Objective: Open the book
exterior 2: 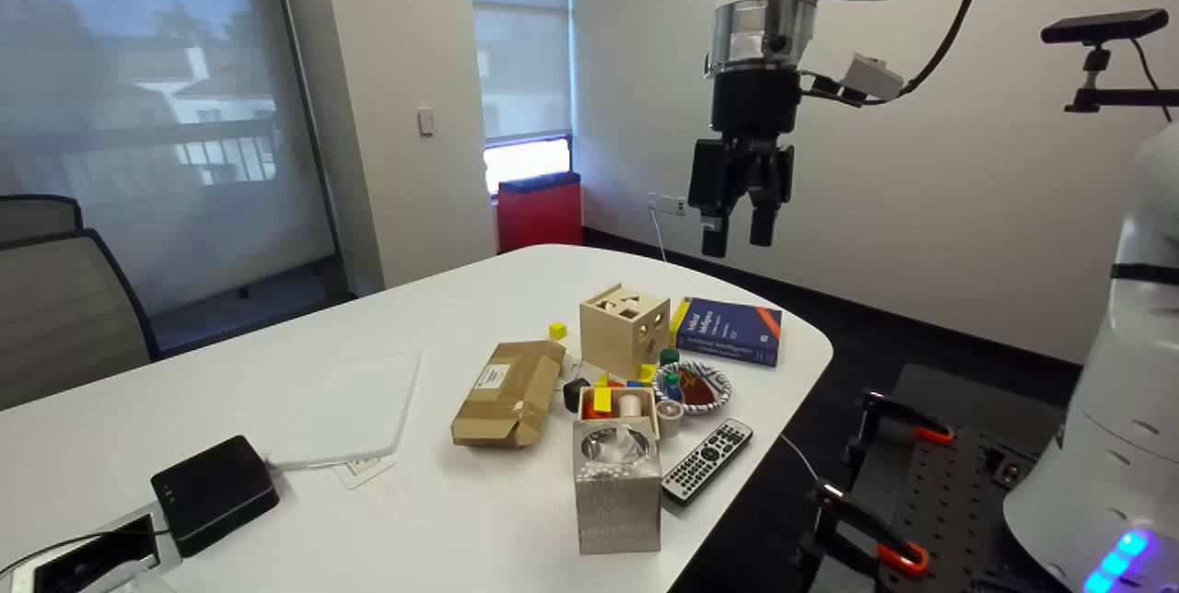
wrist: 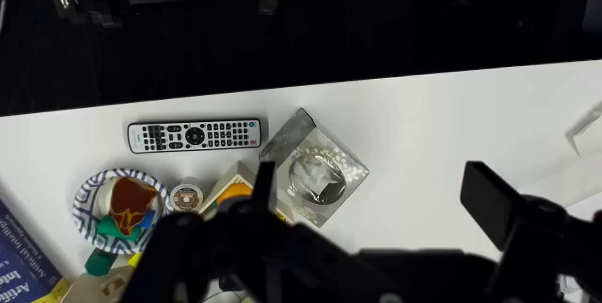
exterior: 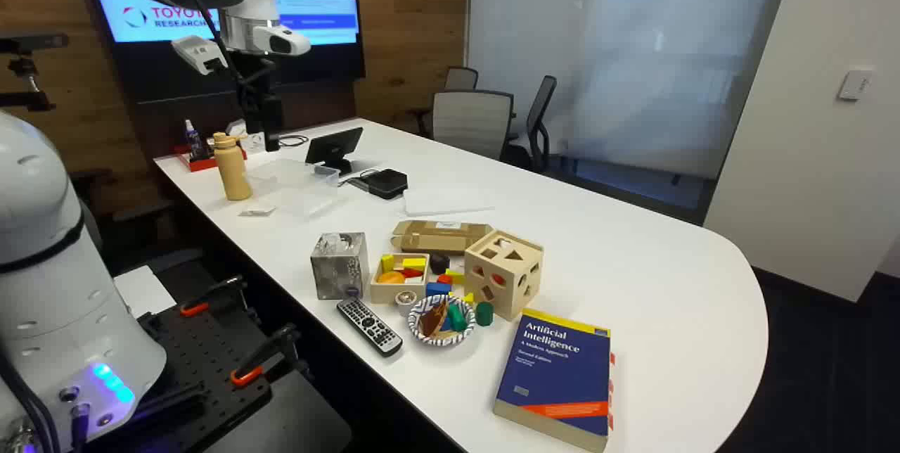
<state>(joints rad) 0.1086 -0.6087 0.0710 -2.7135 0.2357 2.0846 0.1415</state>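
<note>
The book (exterior: 559, 375) lies closed and flat on the white table, its blue-purple front cover with white and yellow lettering facing up. It also shows in an exterior view (exterior 2: 729, 326), beyond the wooden cube, with its spine visible. In the wrist view only part of the book (wrist: 19, 258) shows at the lower left edge. My gripper (exterior 2: 738, 239) is open and empty, high above the table and well apart from the book. In the wrist view the gripper's fingers (wrist: 369, 185) are wide apart above the table near the tissue box. The gripper also shows in an exterior view (exterior: 273, 138).
The wooden shape-sorter cube (exterior: 504, 273) stands right beside the book. A patterned bowl (exterior: 441, 323), a remote (exterior: 369, 326), a tissue box (exterior: 339, 266), a small box of blocks (exterior: 399, 291) and a cardboard box (exterior: 441, 236) stand near. A bottle (exterior: 232, 168) is farther off.
</note>
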